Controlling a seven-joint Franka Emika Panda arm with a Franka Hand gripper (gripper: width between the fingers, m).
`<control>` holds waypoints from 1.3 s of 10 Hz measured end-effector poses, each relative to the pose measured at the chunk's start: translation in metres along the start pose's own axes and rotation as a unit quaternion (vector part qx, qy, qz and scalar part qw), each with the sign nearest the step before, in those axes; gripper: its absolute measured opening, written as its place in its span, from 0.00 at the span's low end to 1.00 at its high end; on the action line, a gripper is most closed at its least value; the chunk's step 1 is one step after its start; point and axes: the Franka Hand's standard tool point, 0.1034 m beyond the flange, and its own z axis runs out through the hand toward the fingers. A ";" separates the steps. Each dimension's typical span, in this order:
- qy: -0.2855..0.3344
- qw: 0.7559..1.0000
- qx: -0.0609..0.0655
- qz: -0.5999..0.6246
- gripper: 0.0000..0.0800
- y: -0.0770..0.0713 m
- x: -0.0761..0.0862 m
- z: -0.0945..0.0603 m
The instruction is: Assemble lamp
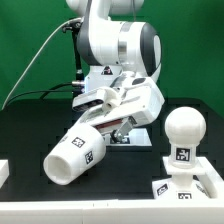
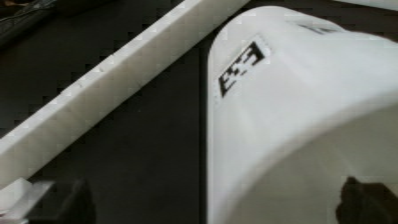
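Presently, exterior view: gripper [image 1: 112, 116] down low over the black desk [image 1: 30, 130], at the wide end of the shade [image 1: 82, 150], which lies on its side, wide mouth facing the gripper. One finger visible right of the shade, the other hidden behind the shade; contact with the shade not resolvable here. Bulb [image 1: 184, 135] upright on the base [image 1: 190, 185], apart from the gripper on the exterior view's right, so bulb step judged done.

Wrist view: shade wall [image 2: 294, 130] with one tag fills only the right part of the space between the fingertips [image 2: 45, 200], bare table the left. Jaws wide, straddling the shade; cannot tell whether pads press it. White rail [image 2: 107, 95] alongside.

Step judged: grasping the shade. Next: close firmly, lift, tip upright, carry over the bulb.
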 end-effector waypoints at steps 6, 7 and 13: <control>0.005 1.000 -0.005 -0.003 0.87 0.009 0.000 -0.037; 0.015 1.000 -0.008 0.003 0.87 0.014 0.000 -0.046; 0.082 0.997 0.013 0.000 0.87 0.056 -0.083 -0.026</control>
